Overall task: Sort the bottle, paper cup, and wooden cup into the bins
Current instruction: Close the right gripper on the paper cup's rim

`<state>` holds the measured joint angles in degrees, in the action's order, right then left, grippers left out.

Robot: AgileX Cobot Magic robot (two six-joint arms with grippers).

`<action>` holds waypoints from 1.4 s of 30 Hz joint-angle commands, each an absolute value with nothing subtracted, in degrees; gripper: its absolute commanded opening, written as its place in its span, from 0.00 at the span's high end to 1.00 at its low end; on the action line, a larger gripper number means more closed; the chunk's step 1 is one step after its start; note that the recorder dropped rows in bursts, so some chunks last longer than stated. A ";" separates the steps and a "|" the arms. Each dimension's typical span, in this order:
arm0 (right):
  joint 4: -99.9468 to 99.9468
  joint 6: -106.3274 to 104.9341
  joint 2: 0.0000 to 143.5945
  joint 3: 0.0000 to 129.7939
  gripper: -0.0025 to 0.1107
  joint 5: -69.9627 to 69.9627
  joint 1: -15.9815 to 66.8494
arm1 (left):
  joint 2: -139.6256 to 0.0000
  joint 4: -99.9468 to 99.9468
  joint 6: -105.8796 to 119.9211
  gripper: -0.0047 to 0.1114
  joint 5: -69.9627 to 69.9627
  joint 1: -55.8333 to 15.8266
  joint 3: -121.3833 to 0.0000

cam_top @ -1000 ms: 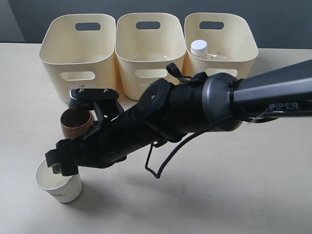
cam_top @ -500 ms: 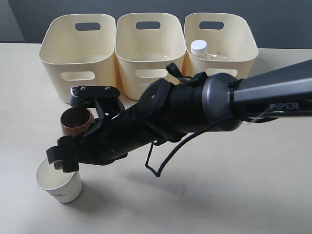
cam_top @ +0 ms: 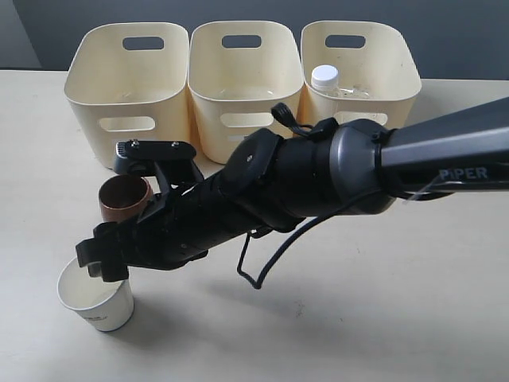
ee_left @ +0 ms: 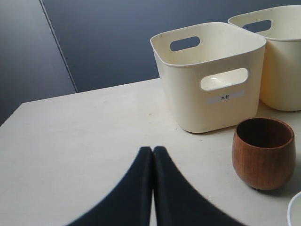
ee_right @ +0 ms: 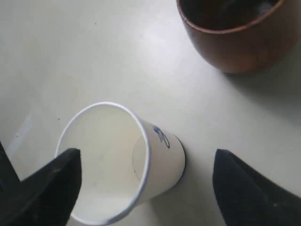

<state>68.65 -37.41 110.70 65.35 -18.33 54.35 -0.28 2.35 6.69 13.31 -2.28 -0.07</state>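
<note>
The bottle point(cam_top: 324, 77) sat in the right-hand bin point(cam_top: 400, 86). The paper cup point(cam_top: 96, 299) and wooden cup point(cam_top: 124, 201) stood on the table point(cam_top: 382, 310) by the left bin point(cam_top: 94, 95). The right gripper point(ee_right: 148, 175) hung spread wide over the paper cup, and the left gripper point(ee_left: 153, 153) was pinched closed, empty.

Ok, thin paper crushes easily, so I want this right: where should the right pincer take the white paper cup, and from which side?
Grip the paper cup across its upper wall, just below the rolled rim, coming down from above. It stands upright with its mouth up, and the open right pincer hangs over it with a finger on each side. The wooden cup stands apart, so a clash seems unlikely.
</note>
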 commanded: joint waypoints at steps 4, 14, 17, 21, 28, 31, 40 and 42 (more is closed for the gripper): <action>68.84 -37.55 110.57 65.41 0.33 -18.40 54.43 | 0.00 2.36 6.58 0.96 13.26 -2.47 0.00; 68.84 -37.55 110.57 65.41 0.33 -17.34 54.43 | 0.00 2.36 6.58 0.96 13.26 -2.47 0.00; 68.84 -37.55 110.57 65.41 0.33 -17.34 54.43 | 0.00 2.36 6.58 0.96 13.26 -2.47 0.00; 68.84 -37.55 111.67 65.41 0.33 -17.75 54.43 | 0.00 2.36 6.58 0.96 13.26 -2.47 0.00; 68.95 -37.55 113.68 65.51 0.33 -17.75 54.43 | 0.00 2.36 6.58 0.96 13.26 -2.47 0.00; 69.03 -37.55 113.54 65.50 0.33 -17.18 54.43 | 0.00 2.36 6.58 0.96 13.26 -2.47 0.00; 69.03 -37.55 113.54 65.50 0.63 -17.28 54.43 | 0.00 2.36 6.58 0.96 13.26 -2.47 0.00; 69.03 -37.55 113.54 65.50 0.77 -17.28 54.43 | 0.00 2.36 6.58 0.96 13.26 -2.47 0.00</action>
